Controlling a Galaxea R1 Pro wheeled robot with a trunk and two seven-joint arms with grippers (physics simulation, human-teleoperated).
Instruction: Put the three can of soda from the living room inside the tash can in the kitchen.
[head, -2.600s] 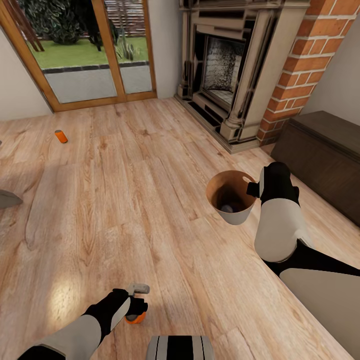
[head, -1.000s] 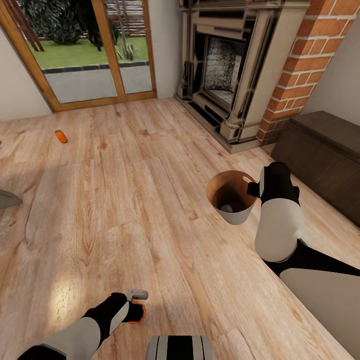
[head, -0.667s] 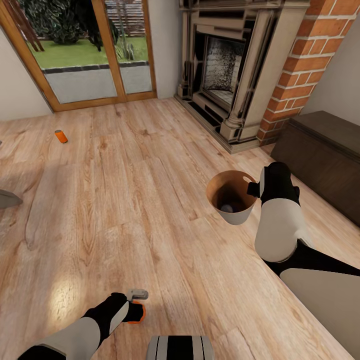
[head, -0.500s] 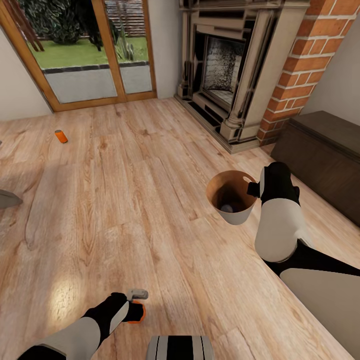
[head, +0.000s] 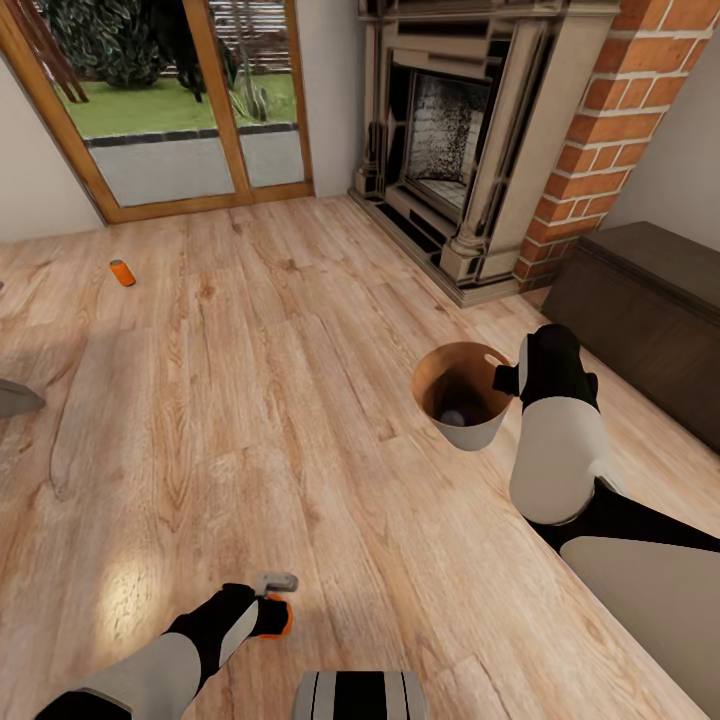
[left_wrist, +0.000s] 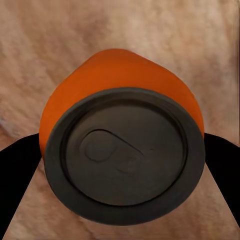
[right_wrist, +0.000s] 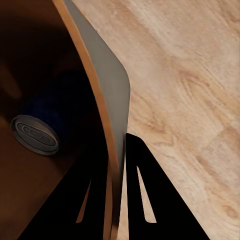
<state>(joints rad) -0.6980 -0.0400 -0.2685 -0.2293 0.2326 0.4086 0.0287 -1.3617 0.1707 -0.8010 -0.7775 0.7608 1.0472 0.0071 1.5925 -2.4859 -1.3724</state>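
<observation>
upright soda can (left_wrist: 122, 145) pinched in left jaws, right jaws clamping bin rim (right_wrist: 102, 100)

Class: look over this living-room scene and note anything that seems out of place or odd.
An orange soda can lies on the wooden floor near the glass doors. The copper trash can hangs tilted, its rim pinched by the right end effector, one can inside.

I see bright-orange soda cans (head: 122, 272) with dark grey ends, a copper-brown bin (head: 462, 397), red brick (head: 600, 130).
</observation>
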